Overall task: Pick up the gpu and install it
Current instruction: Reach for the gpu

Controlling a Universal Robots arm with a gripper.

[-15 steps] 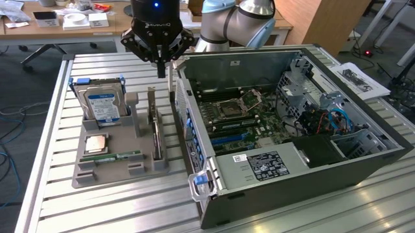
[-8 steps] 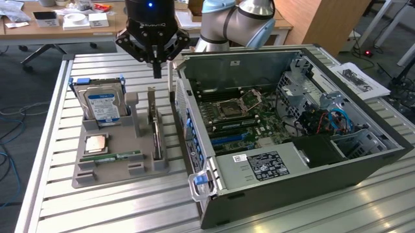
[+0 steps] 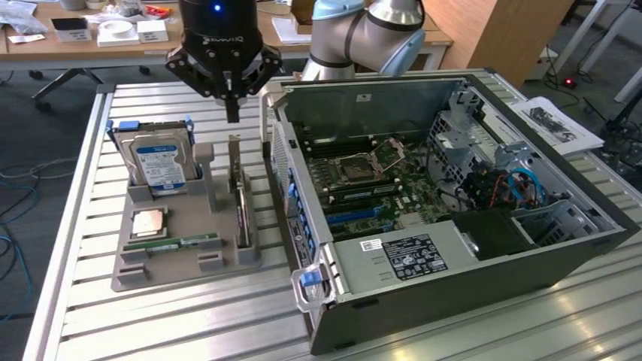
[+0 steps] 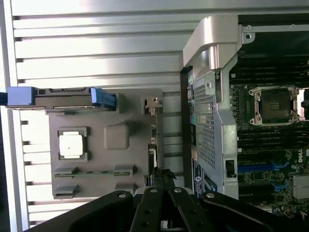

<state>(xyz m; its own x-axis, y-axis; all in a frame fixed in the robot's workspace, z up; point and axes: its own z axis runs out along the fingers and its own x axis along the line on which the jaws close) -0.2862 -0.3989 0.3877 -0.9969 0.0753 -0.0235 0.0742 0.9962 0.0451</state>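
- The gripper (image 3: 233, 114) (image 4: 162, 175) hangs in the upper middle-left of the exterior view, its fingers pressed together and holding nothing.
- The gpu (image 3: 240, 203) (image 4: 152, 145) stands on edge in a slot of the grey holder (image 3: 176, 263), directly under the fingertips, with a small gap between them.
- In the same holder, toward the exterior view's left, a hard drive (image 3: 161, 162) stands upright; a processor chip (image 3: 149, 222) lies flat and a green memory stick (image 3: 180, 243) stands on its long edge.
- The open computer case (image 3: 482, 293) lies just beside the holder, on the exterior view's right, on the slatted tabletop (image 3: 180, 323).
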